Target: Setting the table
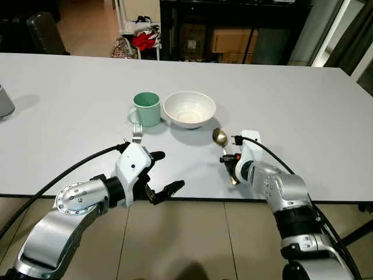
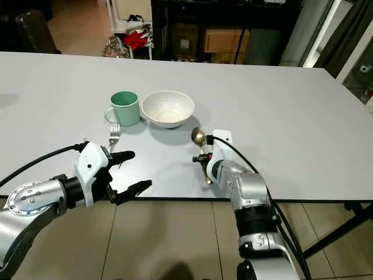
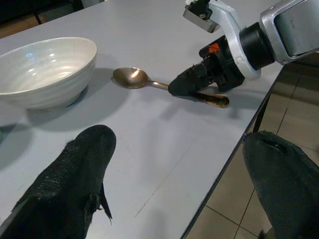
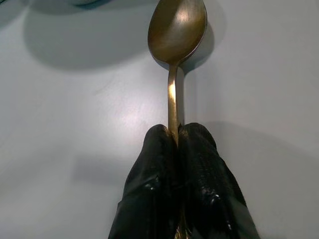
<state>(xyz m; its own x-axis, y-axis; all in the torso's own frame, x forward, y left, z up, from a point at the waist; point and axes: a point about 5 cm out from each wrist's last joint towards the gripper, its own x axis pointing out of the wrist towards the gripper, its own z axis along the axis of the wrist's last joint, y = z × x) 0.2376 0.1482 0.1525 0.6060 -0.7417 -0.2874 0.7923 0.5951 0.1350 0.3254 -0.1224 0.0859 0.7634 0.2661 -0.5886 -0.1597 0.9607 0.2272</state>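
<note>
- right gripper [image 4: 178, 149]: fingers pressed together, clamped on the handle of the brass spoon [image 4: 177, 30]; the grip is on the middle of the handle, and the handle end pokes out behind the fingers
- spoon bowl points straight ahead of the right fingers, toward the white bowl [image 1: 189, 108]; spoon bowl is near the white bowl but not touching it
- spoon lies low over the white counter [image 1: 303, 105], shadow right under it; cannot tell if the spoon bowl touches the surface
- left gripper [image 1: 160, 173]: fingers spread wide apart, holding nothing, touching nothing
- one left finger [image 1: 156, 156] sits over the counter's near edge, the other hangs off the edge above the tiled floor [image 1: 192, 239]
- fork [image 1: 137, 132] lies flat on the counter just beyond the left wrist, tines toward the green mug [image 1: 146, 108]; the rest of it is hidden behind the left wrist
- green mug stands upright beyond the fork, just beside the white bowl, handle turned away from the bowl
- from the left wrist view the spoon and right gripper lie ahead between the open left fingers, the white bowl beyond the left-hand finger
- count: 1 spoon, 1 fork, 1 mug, 1 bowl
- grey object [image 1: 4, 102] at the counter's far left edge, cut off, well apart from both grippers
</note>
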